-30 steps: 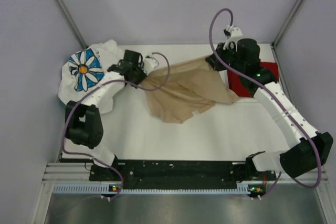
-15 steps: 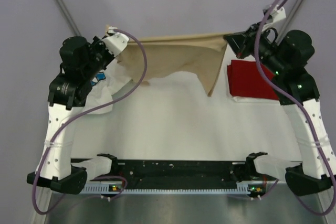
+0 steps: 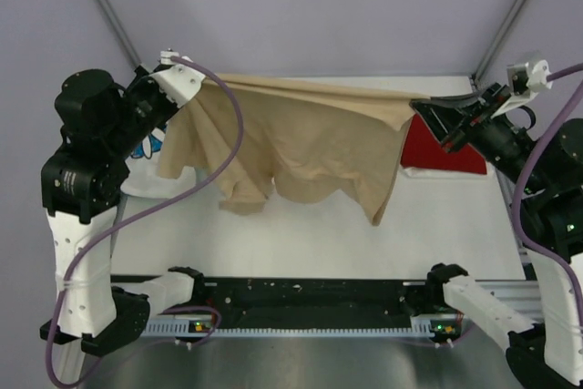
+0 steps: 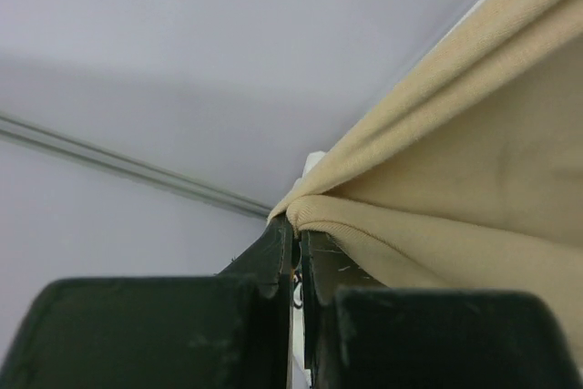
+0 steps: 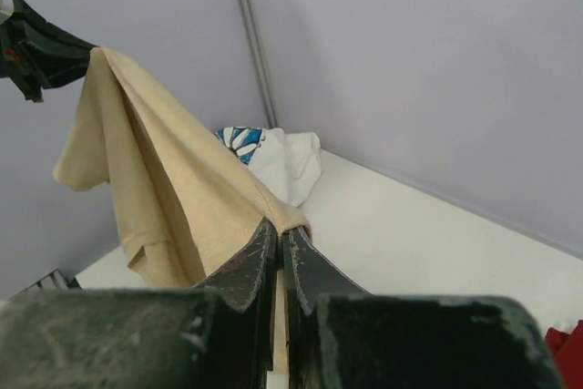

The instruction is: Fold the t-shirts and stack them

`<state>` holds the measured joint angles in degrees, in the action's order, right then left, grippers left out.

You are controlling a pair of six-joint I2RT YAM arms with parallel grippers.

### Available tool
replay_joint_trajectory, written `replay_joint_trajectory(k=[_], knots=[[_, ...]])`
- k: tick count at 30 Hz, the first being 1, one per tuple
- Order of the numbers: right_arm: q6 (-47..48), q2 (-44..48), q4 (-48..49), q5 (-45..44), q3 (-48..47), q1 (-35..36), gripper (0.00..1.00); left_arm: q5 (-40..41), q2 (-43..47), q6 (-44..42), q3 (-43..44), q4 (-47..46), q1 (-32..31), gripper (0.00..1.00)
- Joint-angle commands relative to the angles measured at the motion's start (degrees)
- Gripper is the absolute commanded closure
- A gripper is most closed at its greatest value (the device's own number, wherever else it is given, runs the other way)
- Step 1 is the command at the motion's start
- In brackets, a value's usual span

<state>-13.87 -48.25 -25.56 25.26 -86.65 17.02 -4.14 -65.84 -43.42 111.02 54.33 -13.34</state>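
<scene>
- The tan t-shirt (image 3: 301, 138) hangs spread in the air above the table (image 3: 364, 234), with its top edge stretched between the two grippers.
- The left gripper (image 3: 202, 80) is clamped on one upper corner, and the right gripper (image 3: 421, 108) is pinched on the other.
- The dark red t-shirt (image 3: 448, 154) lies flat at the table's far right.
- The white daisy t-shirt (image 5: 278, 154) is bunched at the far left.

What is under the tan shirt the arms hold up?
White table. The tan shirt partly hides a white daisy shirt at its left; a red shirt lies by its right corner. Anything else beneath is covered.
</scene>
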Motion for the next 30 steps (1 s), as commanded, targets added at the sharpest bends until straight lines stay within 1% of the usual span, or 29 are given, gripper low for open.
replay_joint_trajectory(k=[1,4,8,10,12,14,15,16,17,19,21,22,24,25,26,27,30], knots=[[1.5,4.0,1.6,-12.0,-1.3,-2.1,1.00,7.1,-0.6,-0.6,2.2,1.9,2.2,1.00],[3.1,1.7,0.1,-16.3,-0.3,-2.2,1.00,-0.5,-2.0,-1.1,-0.8,1.0,2.2,1.00],[5.9,-7.4,-0.5,-20.9,1.4,-2.1,1.00,-6.1,-6.3,-1.4,-9.1,-6.6,2.1,1.00],[6.9,-13.7,0.2,-23.3,1.5,-2.3,1.00,-5.5,-10.5,-1.1,-13.1,-12.9,2.0,1.00],[7.1,-20.4,1.6,-23.1,0.4,-3.3,1.00,-2.6,-16.2,-0.9,-15.4,-20.5,1.9,1.00],[6.4,-28.0,3.4,-23.6,-1.5,-5.0,1.00,1.7,-23.1,-0.4,-15.2,-26.9,2.0,1.00],[5.8,-33.4,4.4,-24.1,-2.9,-5.9,1.00,3.6,-26.6,-0.3,-12.9,-28.4,2.0,0.99],[5.1,-37.8,4.7,-24.1,-4.5,-6.9,1.00,7.0,-31.0,0.3,-9.9,-29.3,2.0,0.91],[4.1,-41.4,4.7,-24.1,-6.5,-7.8,0.96,9.3,-35.3,0.9,-6.8,-28.9,2.1,0.78],[3.1,-48.4,3.7,-23.6,-10.1,-8.8,0.75,12.1,-42.1,2.1,-0.3,-25.7,2.2,0.56],[3.0,-54.0,1.2,-23.3,-13.0,-9.2,0.54,12.5,-45.6,3.5,3.0,-23.8,2.2,0.45],[3.2,-55.7,0.0,-23.2,-14.0,-9.2,0.48,11.7,-45.6,4.1,2.7,-23.5,2.2,0.38],[3.8,-57.1,-1.7,-23.0,-13.8,-9.3,0.46,8.5,-43.3,4.6,-0.8,-23.6,2.2,0.37],[4.2,-56.8,-1.8,-22.7,-12.0,-9.3,0.45,5.9,-40.5,4.6,-3.0,-23.8,2.1,0.36],[4.1,-55.9,-1.9,-22.7,-10.4,-9.3,0.44,4.4,-39.4,4.1,-5.7,-23.7,2.1,0.36],[4.1,-54.9,-1.9,-22.7,-8.4,-9.3,0.44,1.8,-36.2,3.7,-8.0,-23.3,2.0,0.36],[3.2,-50.0,-2.0,-21.9,-0.8,-8.9,0.44,-1.8,-29.3,1.6,-16.6,-20.0,2.0,0.36]])
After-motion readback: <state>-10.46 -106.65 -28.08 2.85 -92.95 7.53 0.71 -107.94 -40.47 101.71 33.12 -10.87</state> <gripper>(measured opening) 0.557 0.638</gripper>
